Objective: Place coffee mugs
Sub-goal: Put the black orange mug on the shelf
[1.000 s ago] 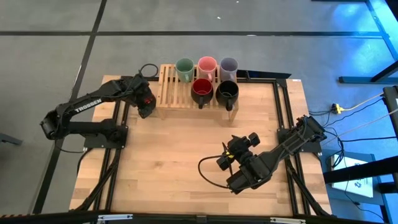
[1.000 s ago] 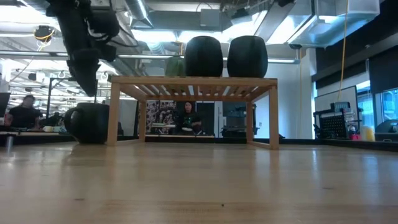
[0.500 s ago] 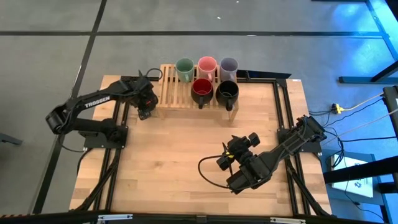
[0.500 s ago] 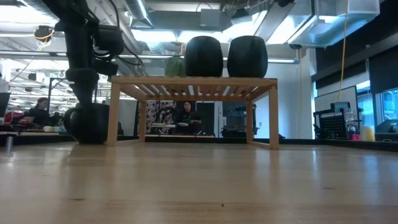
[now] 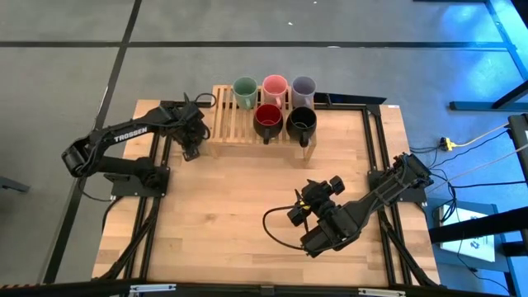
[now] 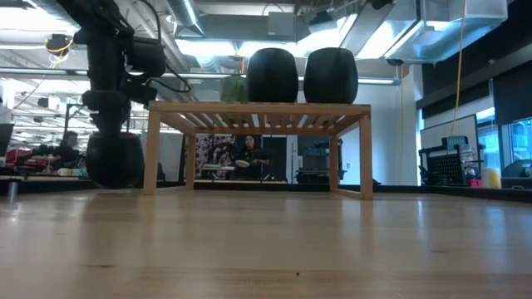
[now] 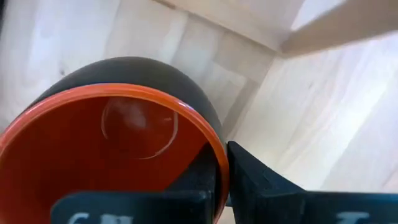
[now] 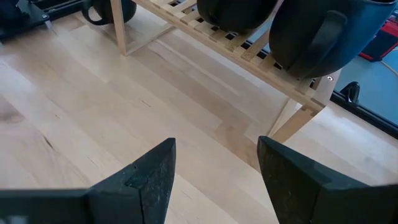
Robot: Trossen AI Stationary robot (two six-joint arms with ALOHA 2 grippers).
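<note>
An orange-red mug (image 7: 124,143), dark on the outside, stands upright on the table by the left end of the slatted wooden rack (image 5: 239,128). In the low view the mug (image 6: 114,159) sits under my left gripper (image 5: 191,143), which is shut on it. On the rack stand the green (image 5: 245,91), pink (image 5: 275,87), lavender (image 5: 304,89), dark red (image 5: 268,120) and black (image 5: 302,123) mugs. My right gripper (image 5: 299,211) hovers open over the table's near right part, holding nothing. My left gripper holds the orange-red mug by its wall at the rim (image 7: 219,163). One finger (image 7: 198,180) is inside the mug and the other (image 7: 255,180) outside. The fingers come from above, pointing down. The mug is upright with its opening up; whether its bottom is off the table I cannot tell.
The rack's left leg (image 6: 150,154) stands close beside the held mug. Bare wooden table (image 5: 239,214) lies in front of the rack. Black frame rails (image 5: 375,140) run along the table's sides. People sit in the room behind the table (image 6: 249,158).
My left gripper has come down from above the orange-red mug, onto the mug beside the rack's left end.
</note>
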